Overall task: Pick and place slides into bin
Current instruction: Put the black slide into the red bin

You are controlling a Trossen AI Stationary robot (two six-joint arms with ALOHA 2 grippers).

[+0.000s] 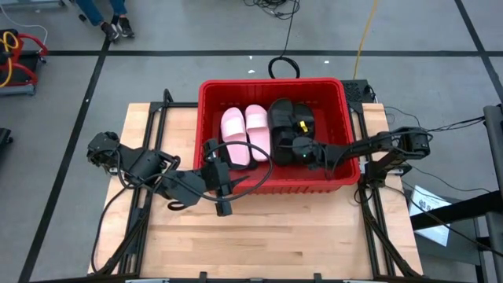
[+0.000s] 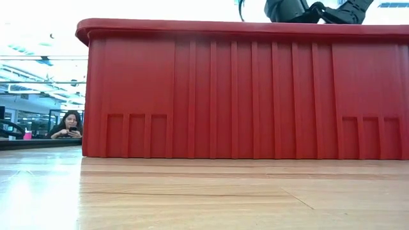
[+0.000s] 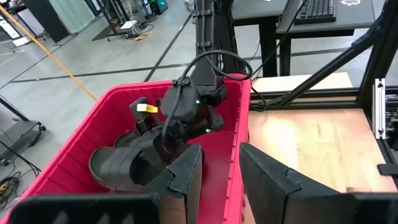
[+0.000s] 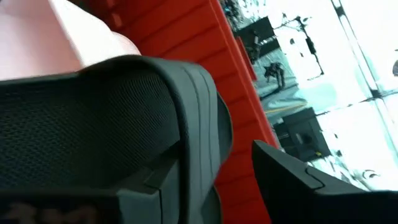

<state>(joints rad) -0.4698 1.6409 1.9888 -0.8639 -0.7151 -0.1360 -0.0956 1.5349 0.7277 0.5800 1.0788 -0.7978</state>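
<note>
The red bin (image 1: 275, 88) stands at the table's far middle. Two pink slides (image 1: 244, 130) lie side by side in its left half, and black slides (image 1: 284, 118) lie to their right. My right gripper (image 1: 302, 149) reaches in over the bin's right wall and is low over a black slide (image 3: 124, 165), fingers apart. My left gripper (image 1: 218, 177) is open at the bin's near left corner. Its fingers are well above the bin. My right gripper (image 4: 233, 186) has the black slide's mesh strap (image 4: 106, 118) right beside one finger (image 4: 155, 186), with the strap's edge reaching toward the gap. I cannot tell whether the finger touches it. The slide lies in the bin.
Bare wooden table (image 1: 275, 236) lies in front of the bin, whose tall near wall (image 2: 243, 96) fills the low view. Cables (image 1: 259, 177) trail from the left arm over the bin's near rim. A seated person (image 2: 70, 124) is far behind the table.
</note>
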